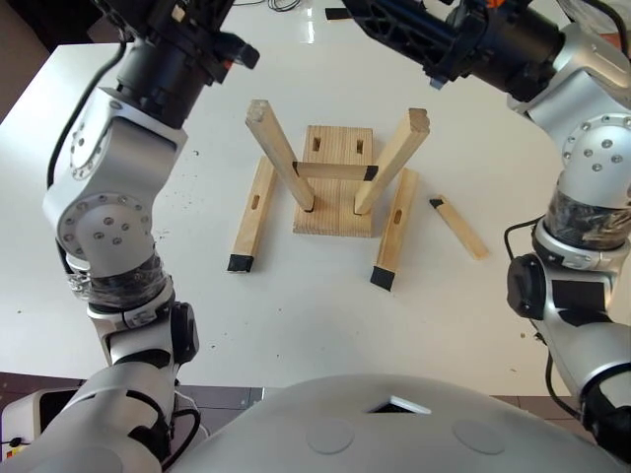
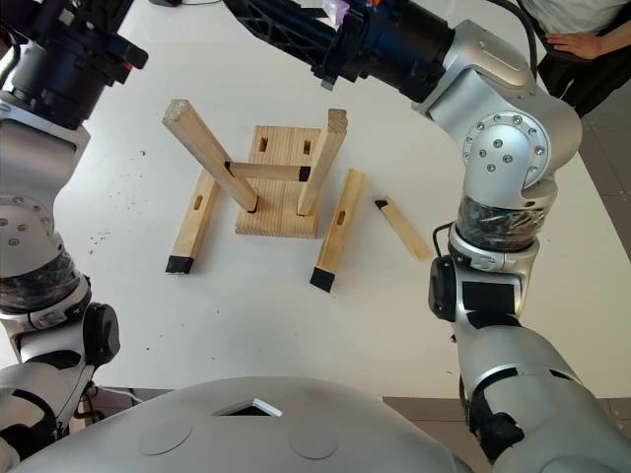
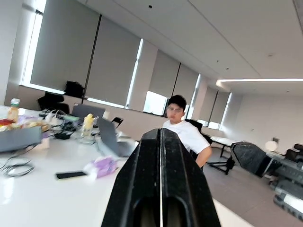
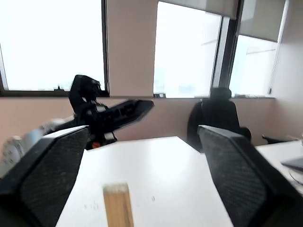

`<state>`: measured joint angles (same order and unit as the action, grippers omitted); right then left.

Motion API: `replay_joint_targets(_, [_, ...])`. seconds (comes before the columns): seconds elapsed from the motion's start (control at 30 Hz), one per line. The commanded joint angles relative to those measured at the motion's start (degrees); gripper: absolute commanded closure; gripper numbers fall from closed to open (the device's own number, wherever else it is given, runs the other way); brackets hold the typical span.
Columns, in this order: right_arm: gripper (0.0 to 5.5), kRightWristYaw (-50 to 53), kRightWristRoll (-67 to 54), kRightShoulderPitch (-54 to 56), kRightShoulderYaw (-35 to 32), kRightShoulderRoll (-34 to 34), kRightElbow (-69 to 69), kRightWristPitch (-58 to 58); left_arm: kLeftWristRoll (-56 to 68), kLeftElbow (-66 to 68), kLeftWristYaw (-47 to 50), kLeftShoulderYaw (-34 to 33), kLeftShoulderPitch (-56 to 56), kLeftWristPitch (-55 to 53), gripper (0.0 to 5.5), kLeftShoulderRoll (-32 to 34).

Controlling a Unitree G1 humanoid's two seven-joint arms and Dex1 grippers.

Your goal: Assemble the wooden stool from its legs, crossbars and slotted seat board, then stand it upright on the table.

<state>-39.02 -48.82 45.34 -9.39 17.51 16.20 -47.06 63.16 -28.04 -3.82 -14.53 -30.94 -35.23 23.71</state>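
The slotted seat board [image 1: 335,212] lies flat in the middle of the white table. Two legs stand tilted in it, the left leg [image 1: 279,153] and the right leg [image 1: 394,158], joined by a crossbar [image 1: 335,171]. One loose leg [image 1: 252,212] lies to the left of the board, another [image 1: 395,227] to its right. A short loose crossbar [image 1: 458,227] lies farther right. My right gripper [image 4: 144,137] is open, raised beyond the stool, with the top of an upright leg [image 4: 117,205] below it. My left gripper [image 3: 161,137] is shut and empty, held high at the far left.
The table [image 1: 315,296] has bare room in front of the parts and to both sides. Its near edge runs just ahead of my body. A small dark object [image 1: 335,14] and cables lie at the far edge.
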Motion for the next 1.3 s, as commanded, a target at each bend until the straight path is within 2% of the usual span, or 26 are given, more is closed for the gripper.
replay_joint_targets(0.03, [2.05, 4.14, -9.27, 2.98, -4.65, -1.50, 3.23, -0.77, 3.14, -1.79, 1.16, -1.98, -4.13, -0.13, 5.50, 1.19])
replay_joint_targets(0.27, [3.15, 11.75, -19.42, 5.38, -7.34, -0.67, 4.20, -1.07, 6.55, -5.84, 0.03, -1.82, -4.58, 0.21, 5.50, 1.94])
replay_joint_targets(0.43, [3.85, 10.54, -11.40, -3.95, 0.82, 0.41, 2.69, -0.46, 1.36, 1.68, 1.92, 1.78, 2.75, -2.92, 5.50, 0.76])
replay_joint_targets(0.53, [4.31, 8.71, -2.69, -11.30, 8.77, 0.67, -0.51, 2.38, -4.56, 10.96, 0.52, 5.40, 8.35, -4.48, 5.50, -0.03])
replay_joint_targets(0.63, [4.74, 6.30, 4.58, -16.11, 15.10, 1.52, -2.56, 5.37, -7.10, 11.55, -3.05, 8.89, 12.87, -4.83, 5.50, -0.97])
replay_joint_targets(0.8, [5.47, 7.04, 1.18, -15.24, 11.76, 0.26, -0.98, 4.66, -4.84, 5.81, -4.14, 7.93, 12.83, -4.15, 5.50, -2.52])
replay_joint_targets(0.93, [5.47, 10.29, -6.92, -10.62, 5.36, -1.24, -0.15, 2.36, -3.83, 3.90, -2.78, 3.59, 10.06, -2.55, 5.50, -2.24])
replay_joint_targets(1.07, [5.47, 17.73, -17.86, -1.54, -3.16, -2.37, -2.00, 1.35, -0.17, 3.32, 0.31, -3.16, 2.21, -0.02, 5.50, -0.95])
replay_joint_targets(1.13, [5.47, 18.99, -19.67, 1.19, -4.50, -1.74, -2.66, 1.42, 2.86, 2.22, 1.67, -4.43, -1.10, -0.22, 5.50, -0.79])
replay_joint_targets(1.3, [5.47, 17.07, -16.56, 0.64, -3.18, 0.05, -2.63, 2.28, 3.37, -1.58, 2.44, -1.86, -1.16, -1.28, 5.50, -1.09])
